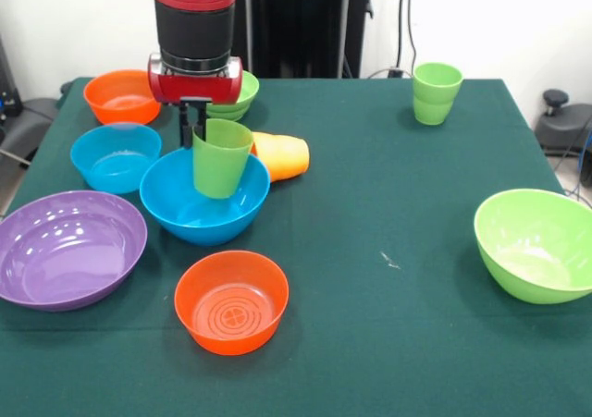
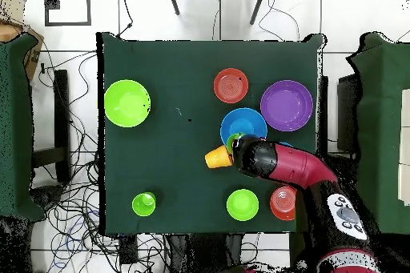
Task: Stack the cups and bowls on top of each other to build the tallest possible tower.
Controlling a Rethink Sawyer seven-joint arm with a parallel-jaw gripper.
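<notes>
Gripper (image 1: 197, 130) pinching rim of green cup (image 1: 221, 158), hanging tilted over blue bowl (image 1: 204, 196) w/ its base inside, prob so bowl's the tower base. Orange cup (image 1: 280, 155) lies tipped just behind.

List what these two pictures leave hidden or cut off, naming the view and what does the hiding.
1. Front view: the gripper fingertips, behind the green cup rim.
2. Front view: the small lime bowl, mostly behind the gripper body.
3. Overhead view: the light blue bowl, under the arm.
4. Front view: the large lime bowl, cut by the right edge.
5. Front view: the purple bowl, cut by the left edge.
</notes>
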